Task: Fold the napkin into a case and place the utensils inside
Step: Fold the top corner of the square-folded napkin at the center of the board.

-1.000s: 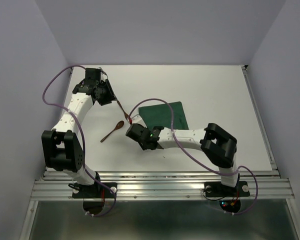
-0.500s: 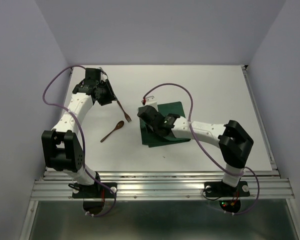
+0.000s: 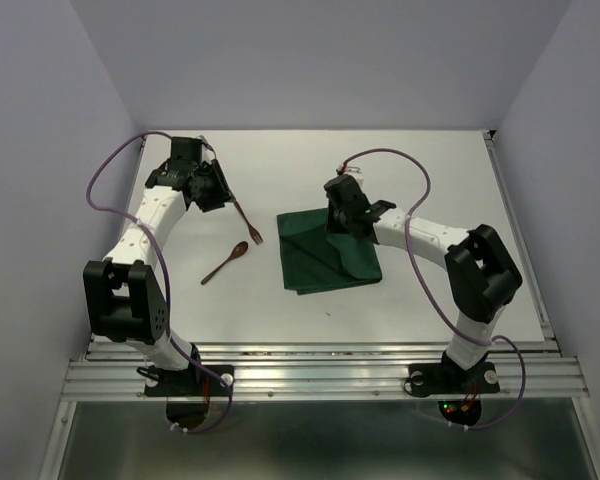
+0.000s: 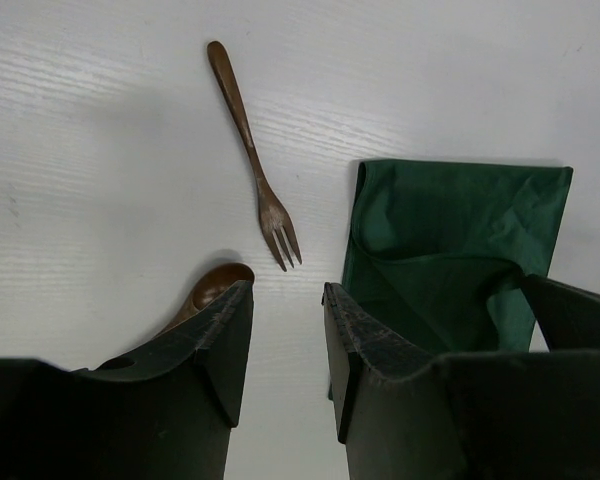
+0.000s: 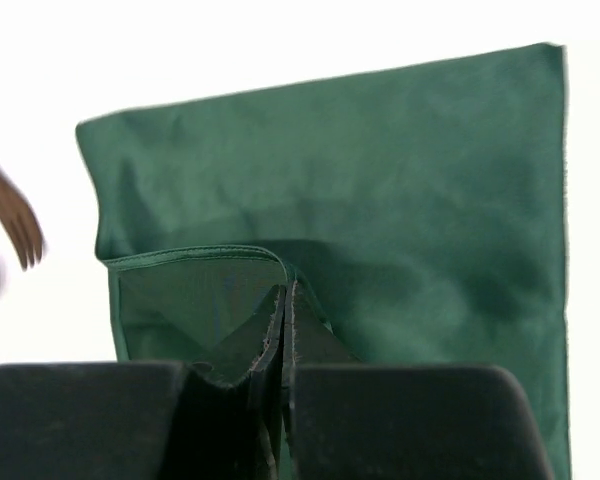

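White matte bench (image 3: 430, 170), boxed by pale lilac walls (image 3: 320, 60) on 3 sides, metal rail (image 3: 320, 365) at near edge. Dk green napkin (image 3: 320, 262) mid-bench, part-folded. R hand (image 5: 283, 300) pinched tight on its fold. L hand (image 4: 288, 300) half open, holding nothing, over far-left. Fork (image 3: 246, 222), spoon (image 3: 225, 265) flat, left of napkin.
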`<state>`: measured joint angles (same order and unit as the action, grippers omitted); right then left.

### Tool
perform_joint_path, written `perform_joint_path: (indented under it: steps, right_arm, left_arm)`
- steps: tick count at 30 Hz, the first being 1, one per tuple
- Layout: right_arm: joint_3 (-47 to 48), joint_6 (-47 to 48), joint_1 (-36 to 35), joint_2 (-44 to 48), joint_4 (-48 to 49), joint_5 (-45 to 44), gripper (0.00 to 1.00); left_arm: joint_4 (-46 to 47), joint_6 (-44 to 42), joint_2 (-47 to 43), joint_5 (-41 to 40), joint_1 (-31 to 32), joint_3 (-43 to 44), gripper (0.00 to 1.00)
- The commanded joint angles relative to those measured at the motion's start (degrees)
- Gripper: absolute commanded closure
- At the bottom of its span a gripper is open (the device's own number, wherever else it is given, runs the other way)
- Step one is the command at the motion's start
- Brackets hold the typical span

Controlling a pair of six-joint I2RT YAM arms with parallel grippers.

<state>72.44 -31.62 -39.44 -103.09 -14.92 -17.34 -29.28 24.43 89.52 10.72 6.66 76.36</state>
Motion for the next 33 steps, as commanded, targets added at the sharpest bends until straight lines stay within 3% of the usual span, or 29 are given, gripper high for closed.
perform_joint_path:
  steps: [1,18,33]
  right_arm:
    - [-0.02,-3.98,3.84,1.23,4.63,3.54,0.99]
    - [1.56,-5.47,14.21,-2.90,5.69,5.92,0.99]
    - [3.67,-3.89,15.27,-6.16,5.69,6.45,0.99]
  left_arm:
    - [1.33,-1.22,-0.66,0.97,-0.24,-1.21,0.55]
    - [0.98,-1.66,0.31,1.85,-0.24,-0.68,0.55]
    - [0.89,-1.31,0.92,1.85,0.20,-0.51,0.55]
